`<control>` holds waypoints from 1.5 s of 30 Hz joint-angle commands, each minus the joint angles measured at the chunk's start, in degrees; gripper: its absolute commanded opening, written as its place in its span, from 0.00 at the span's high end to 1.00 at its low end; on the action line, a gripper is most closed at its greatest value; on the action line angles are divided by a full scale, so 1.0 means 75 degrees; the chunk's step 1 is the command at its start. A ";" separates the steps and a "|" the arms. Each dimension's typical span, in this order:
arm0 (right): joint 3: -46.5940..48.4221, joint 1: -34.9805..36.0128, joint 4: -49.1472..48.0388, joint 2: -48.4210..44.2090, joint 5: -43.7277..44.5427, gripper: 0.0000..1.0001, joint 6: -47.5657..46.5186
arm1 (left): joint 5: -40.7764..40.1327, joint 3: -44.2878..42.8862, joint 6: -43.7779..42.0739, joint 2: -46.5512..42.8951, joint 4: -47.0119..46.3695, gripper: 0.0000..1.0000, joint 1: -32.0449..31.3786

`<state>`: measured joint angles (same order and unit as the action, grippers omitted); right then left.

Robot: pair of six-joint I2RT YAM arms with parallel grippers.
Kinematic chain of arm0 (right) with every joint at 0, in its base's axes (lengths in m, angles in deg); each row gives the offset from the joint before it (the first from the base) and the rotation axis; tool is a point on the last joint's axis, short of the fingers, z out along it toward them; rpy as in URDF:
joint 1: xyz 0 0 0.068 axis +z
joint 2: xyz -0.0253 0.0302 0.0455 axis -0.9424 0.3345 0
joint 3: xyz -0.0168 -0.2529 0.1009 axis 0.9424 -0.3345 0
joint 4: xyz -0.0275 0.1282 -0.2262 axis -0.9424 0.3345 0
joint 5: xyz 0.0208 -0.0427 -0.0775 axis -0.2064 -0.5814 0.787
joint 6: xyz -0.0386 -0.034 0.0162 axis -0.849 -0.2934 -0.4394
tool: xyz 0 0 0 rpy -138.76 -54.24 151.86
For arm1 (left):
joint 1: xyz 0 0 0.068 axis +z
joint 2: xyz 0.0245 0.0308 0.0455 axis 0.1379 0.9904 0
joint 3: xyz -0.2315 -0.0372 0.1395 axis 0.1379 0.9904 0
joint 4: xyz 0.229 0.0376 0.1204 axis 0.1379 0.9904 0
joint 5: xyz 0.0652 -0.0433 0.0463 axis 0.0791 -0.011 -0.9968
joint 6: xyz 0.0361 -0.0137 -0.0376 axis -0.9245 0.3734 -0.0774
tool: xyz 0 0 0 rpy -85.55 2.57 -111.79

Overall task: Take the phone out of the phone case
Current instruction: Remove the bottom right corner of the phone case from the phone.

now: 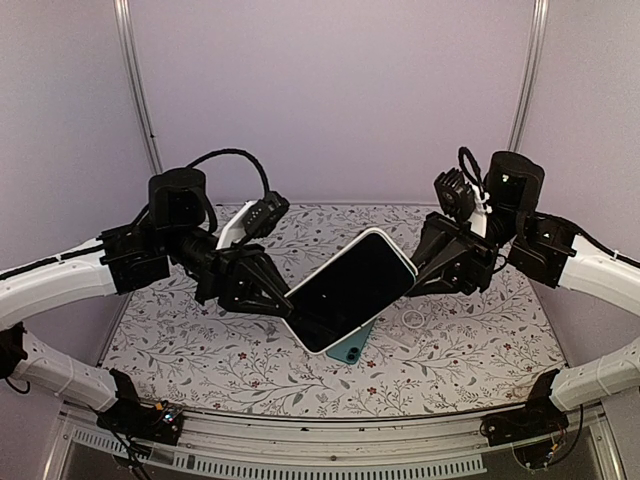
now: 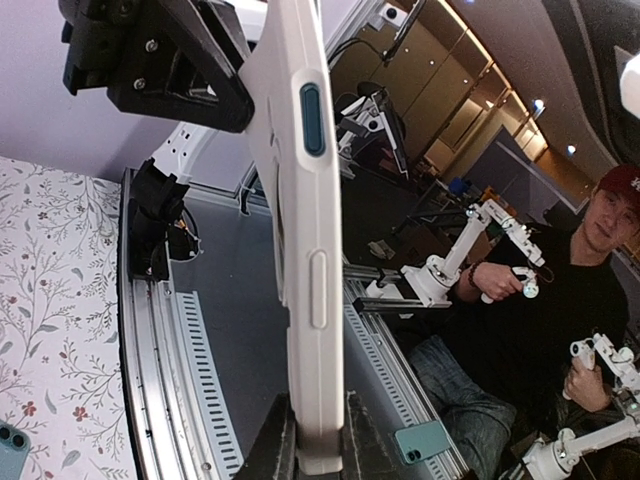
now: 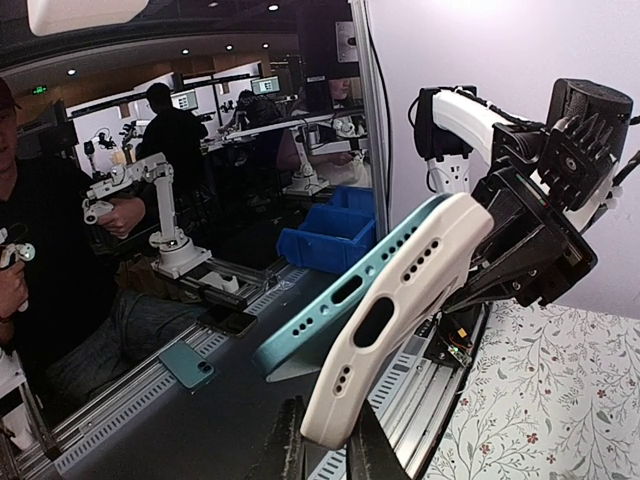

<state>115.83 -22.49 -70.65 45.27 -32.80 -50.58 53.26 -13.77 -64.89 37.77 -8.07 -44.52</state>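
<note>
Both grippers hold the phone (image 1: 350,290) tilted above the table, black screen facing up, inside its white phone case (image 1: 375,232). My left gripper (image 1: 290,305) is shut on the case's lower-left end; in the left wrist view the white case edge (image 2: 305,250) stands between the fingers of that gripper (image 2: 318,445). My right gripper (image 1: 415,275) is shut on the upper-right corner of the case (image 3: 420,270), pinched at the gripper's tips (image 3: 325,440). At that end the phone's teal bottom edge (image 3: 350,290) stands apart from the case, with a gap between them.
The floral table (image 1: 200,350) lies below. A teal slab with camera lenses (image 1: 350,352) shows on it just under the raised phone's lower corner, and also at the corner of the left wrist view (image 2: 8,448). A metal rail (image 1: 350,440) runs along the near edge.
</note>
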 commanded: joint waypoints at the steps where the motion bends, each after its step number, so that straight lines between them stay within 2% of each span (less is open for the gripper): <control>1: 0.0177 0.0120 -0.0146 0.0114 -0.0242 1.00 0.0030 | 0.0063 -0.0163 0.0022 0.0042 -0.0808 1.00 -0.0003; 8: 0.0071 0.0124 -0.0141 -0.0071 0.0928 0.99 0.0173 | -0.0107 -0.0182 -0.0197 -0.0030 -0.0545 1.00 -0.0024; 13: 0.0027 0.0123 -0.0066 -0.0241 0.2198 0.91 0.0518 | -0.0420 -0.0331 -0.0632 -0.0005 0.0281 1.00 -0.0101; 20: -0.0045 0.0124 -0.0050 -0.0169 0.2546 0.88 0.1092 | -0.0914 -0.0382 -0.1044 -0.0020 0.0698 1.00 -0.0190; 27: -0.0134 0.0124 0.0012 -0.0232 0.3002 0.84 0.1591 | -0.1847 -0.0527 -0.1577 -0.0094 0.1379 1.00 -0.0236; 30: -0.0211 0.0120 0.0024 -0.0209 0.3099 0.88 0.1780 | -0.2366 -0.0486 -0.1716 -0.0237 0.1406 1.00 -0.0249; 36: -0.0385 0.0121 -0.0025 -0.0062 0.3331 1.00 0.2359 | -0.2572 -0.0183 -0.1687 -0.0577 0.0831 1.00 -0.0260; 45: -0.0321 0.0115 0.0053 0.0231 0.3394 1.00 0.3139 | -0.3147 -0.0166 -0.2039 -0.0730 0.0968 1.00 -0.0415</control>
<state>114.30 -22.62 -72.36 44.57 -10.81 -30.32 34.05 -14.05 -77.94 33.14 6.90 -45.37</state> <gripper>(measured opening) 0.097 0.123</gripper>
